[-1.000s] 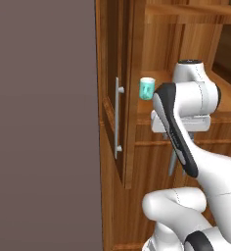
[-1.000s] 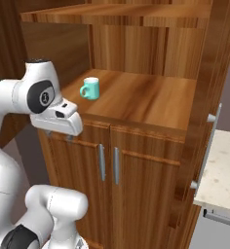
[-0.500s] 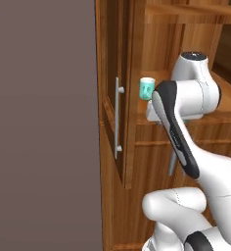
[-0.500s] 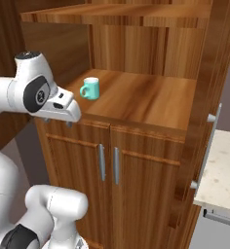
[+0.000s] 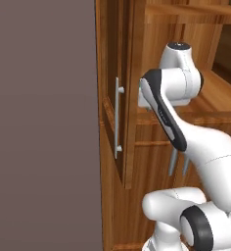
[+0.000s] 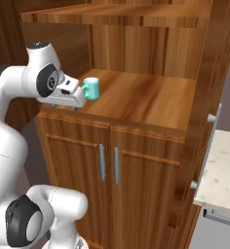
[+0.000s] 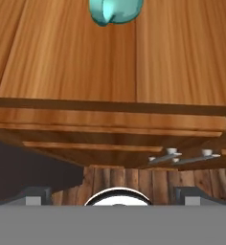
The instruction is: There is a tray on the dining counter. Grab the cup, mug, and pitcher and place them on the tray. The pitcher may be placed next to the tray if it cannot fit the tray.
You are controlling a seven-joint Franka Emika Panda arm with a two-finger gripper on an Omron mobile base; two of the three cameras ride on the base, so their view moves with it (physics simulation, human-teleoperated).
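Note:
The pale teal mug (image 6: 91, 88) stands upright on the wooden cabinet shelf (image 6: 141, 99), near its front left corner, handle turned toward my hand. My gripper (image 6: 64, 107) hovers at the shelf's front edge, just left of the mug and apart from it. In the hand view the mug (image 7: 116, 10) sits at the top edge, well beyond the gripper (image 7: 114, 195), whose fingertips (image 7: 36, 194) stand wide apart and open with nothing between them. In the left base view my arm covers the mug. The tray, cup and pitcher are out of view.
Two cabinet doors with grey handles (image 6: 101, 162) close the space under the shelf. An upper shelf board (image 6: 117, 12) hangs above it. A tall wooden panel with a long handle (image 6: 212, 146) stands right, a pale stone counter (image 6: 219, 175) beyond. A dark wall (image 5: 39, 122) lies left.
My hand has risen from below the shelf edge to the level of the shelf top and closed in on the mug. The mug has not moved. The jaws stayed open.

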